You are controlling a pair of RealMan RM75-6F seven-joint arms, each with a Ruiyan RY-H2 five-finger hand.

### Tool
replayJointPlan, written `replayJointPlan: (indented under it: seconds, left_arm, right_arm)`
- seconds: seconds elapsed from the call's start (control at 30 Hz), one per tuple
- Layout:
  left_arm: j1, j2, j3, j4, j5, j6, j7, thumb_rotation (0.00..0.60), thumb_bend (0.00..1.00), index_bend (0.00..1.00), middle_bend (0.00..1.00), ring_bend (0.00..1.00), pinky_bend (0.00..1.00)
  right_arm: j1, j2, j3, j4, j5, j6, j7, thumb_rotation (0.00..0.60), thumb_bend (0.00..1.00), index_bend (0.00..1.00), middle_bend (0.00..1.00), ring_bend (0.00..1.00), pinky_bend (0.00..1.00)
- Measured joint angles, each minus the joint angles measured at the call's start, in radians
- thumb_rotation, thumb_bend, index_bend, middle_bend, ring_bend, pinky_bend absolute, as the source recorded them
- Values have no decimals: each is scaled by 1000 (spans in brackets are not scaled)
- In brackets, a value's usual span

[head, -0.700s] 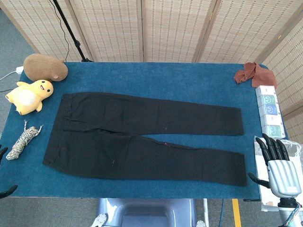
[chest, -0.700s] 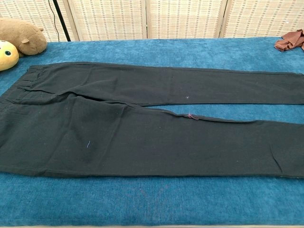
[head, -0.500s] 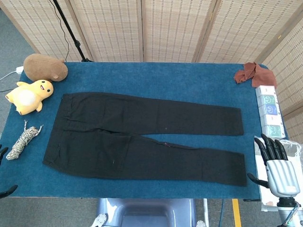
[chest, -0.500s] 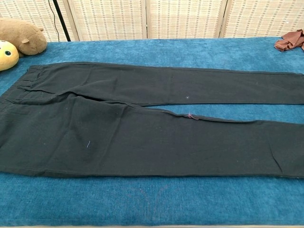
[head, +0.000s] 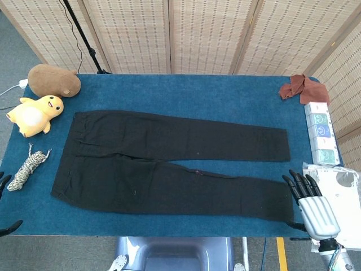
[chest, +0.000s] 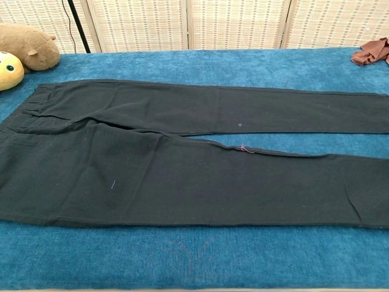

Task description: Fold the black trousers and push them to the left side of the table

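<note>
- The black trousers [head: 169, 166] lie flat and unfolded across the middle of the bench [head: 186, 93], waistband toward the left edge, both legs running toward the right edge.
- The rear leg ends short of the right edge; the front leg ends near the front right corner.
- In the chest view the black trousers [chest: 182, 158] fill most of the frame, with a narrow strip of blue cloth showing between the two legs.
- The right hand [head: 311, 204] sits at the front right corner, just beside the hem of the front leg; its dark fingers [head: 297, 185] are spread and released, holding nothing.
- Whether those fingers touch the hem cannot be told.
- The left hand [head: 4, 203] shows only as dark tips at the left border of the head view, off the front left corner; its fingers are released.
- A brown plush toy [head: 53, 80] sits at the rear left corner, with a yellow duck plush [head: 35, 114] just in front of it.
- A coil of rope [head: 27, 167] lies along the left edge, near the waistband.
- A crumpled brown cloth [head: 299, 87] lies at the rear right corner.
- A row of small boxes [head: 320, 132] runs along the right edge.
</note>
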Motion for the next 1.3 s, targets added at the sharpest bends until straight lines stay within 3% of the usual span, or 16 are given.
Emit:
replayJointPlan:
  seconds: [0.23,0.47,0.8,1.0,1.3]
  left_arm:
    - [8,5,2,5,7,16,-25,600,0,0,0,0,0]
    - [3,5,3,1,5,4,-19,600,0,0,0,0,0]
    - [3,6,3,0,2,3,-22,600,0,0,0,0,0]
    - [3,5,3,0,0,1,-20,600,0,0,0,0,0]
    - [1,4,1,-4,-12,-6,-13,600,0,0,0,0,0]
  right_arm:
    - [25,-67,-33,41,-58,-52,-58,600,0,0,0,0,0]
    - [49,-198,-47,166,-98,-91,-88,600,0,5,0,0,0]
    - [62,-341,-49,342,-130,-77,-85,600,0,198,3,0,0]
    - [62,-428,-45,467,-148,-44,-73,600,0,262,26,0,0]
    - [68,-510,-39,591,-135,-33,-61,600,0,259,36,0,0]
